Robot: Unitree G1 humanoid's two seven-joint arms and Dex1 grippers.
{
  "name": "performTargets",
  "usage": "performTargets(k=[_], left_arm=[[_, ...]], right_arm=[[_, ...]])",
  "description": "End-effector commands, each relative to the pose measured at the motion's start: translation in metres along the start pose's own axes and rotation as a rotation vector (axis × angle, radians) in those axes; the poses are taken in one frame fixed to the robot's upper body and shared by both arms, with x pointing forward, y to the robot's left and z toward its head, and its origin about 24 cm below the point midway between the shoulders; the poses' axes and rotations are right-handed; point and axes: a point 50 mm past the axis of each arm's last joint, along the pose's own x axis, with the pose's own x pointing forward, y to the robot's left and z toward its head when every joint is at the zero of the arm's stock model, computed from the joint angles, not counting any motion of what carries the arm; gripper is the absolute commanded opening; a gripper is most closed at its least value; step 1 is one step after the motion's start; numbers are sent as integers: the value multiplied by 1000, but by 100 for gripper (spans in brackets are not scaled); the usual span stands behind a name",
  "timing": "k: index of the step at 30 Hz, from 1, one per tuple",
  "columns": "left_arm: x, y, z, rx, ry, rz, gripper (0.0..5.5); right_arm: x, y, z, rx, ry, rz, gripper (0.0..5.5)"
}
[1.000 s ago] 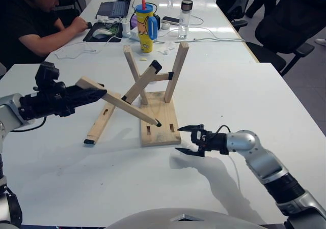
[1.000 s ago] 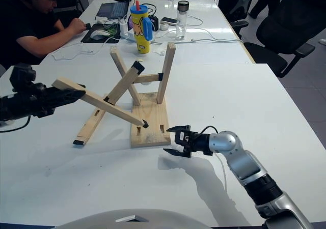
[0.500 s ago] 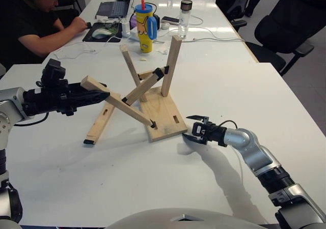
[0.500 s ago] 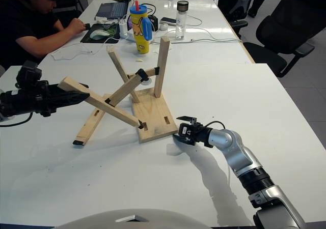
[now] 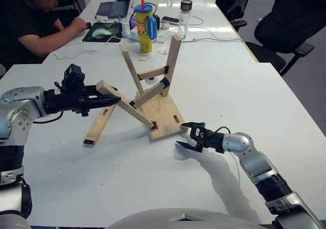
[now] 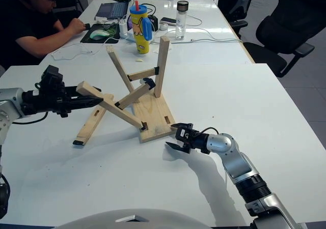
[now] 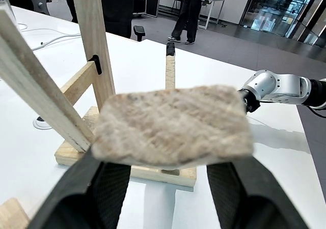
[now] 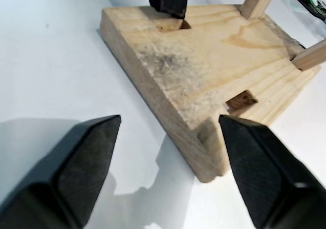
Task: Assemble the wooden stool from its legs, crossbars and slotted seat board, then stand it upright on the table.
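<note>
Left gripper (image 5: 96, 101) is clamped tight on the upper end of a stool leg (image 5: 127, 107). That leg runs long and slanting, down and to my right. Its black-tipped end sits at the mouth of a slot (image 8: 172, 25) in the slotted seat board (image 5: 165, 121), which lies flat on the table. How deep it sits, I can't tell.

Right gripper (image 5: 182, 135) is spread wide with nothing in it, low over the table. The board's near corner is straight ahead between the fingers (image 8: 76, 173), close but apart.

My right arm is the nearer one to the board. I judge it should brace that corner while my left pushes along the leg's axis.
</note>
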Motion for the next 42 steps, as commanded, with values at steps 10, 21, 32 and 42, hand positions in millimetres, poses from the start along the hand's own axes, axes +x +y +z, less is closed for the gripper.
performTargets(k=[10, 21, 32, 42], left_arm=[[24, 7, 7, 80, 100, -92, 207], [22, 11, 17, 68, 42, -48, 207], [31, 17, 2, 90, 189, 62, 207], [50, -6, -1, 88, 309, 135, 207]], right_arm=[[8, -2, -12, 35, 76, -25, 357], [16, 15, -37, 137, 244, 79, 357], [16, 41, -33, 258, 318, 224, 357], [21, 65, -22, 440, 354, 310, 357]])
